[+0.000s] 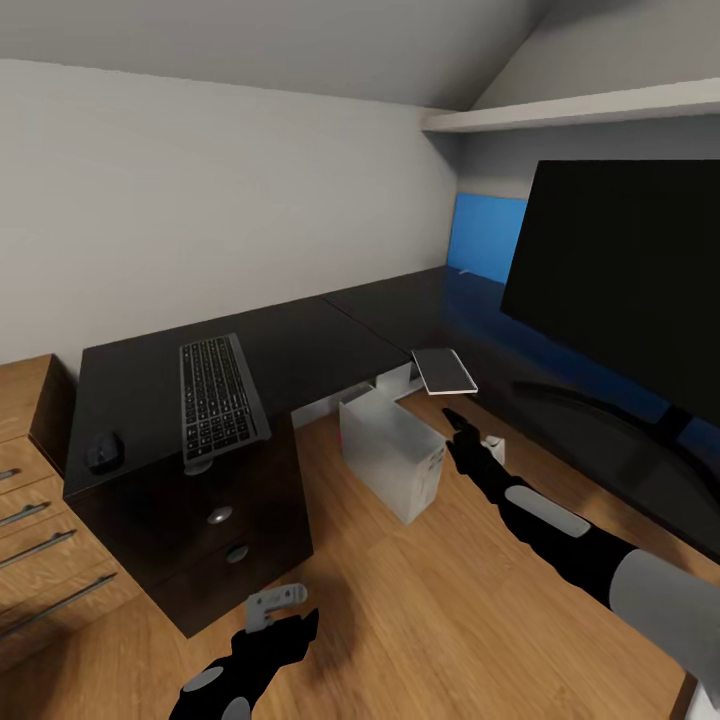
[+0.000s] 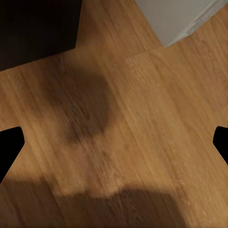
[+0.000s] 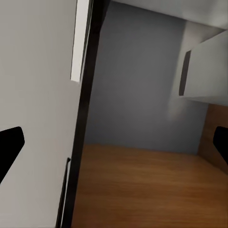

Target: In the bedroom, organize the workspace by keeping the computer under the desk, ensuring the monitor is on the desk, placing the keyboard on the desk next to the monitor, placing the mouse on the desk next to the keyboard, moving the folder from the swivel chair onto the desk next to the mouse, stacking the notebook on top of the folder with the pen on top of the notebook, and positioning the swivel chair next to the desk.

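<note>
The keyboard lies on the left wing of the black desk, with the mouse to its left near the desk's end. The grey notebook rests at the desk's inner edge. At the right stands the monitor on the desk. On the floor by the desk's inner corner sits the computer. My right gripper is open just below the notebook, beside the computer. My left gripper hangs open over the floor. The folder, pen and swivel chair are out of view.
A light wooden dresser with metal handles stands against the desk's left end. The desk's drawer unit is right in front of my left arm. Wooden floor stretches between the drawers, the computer and me.
</note>
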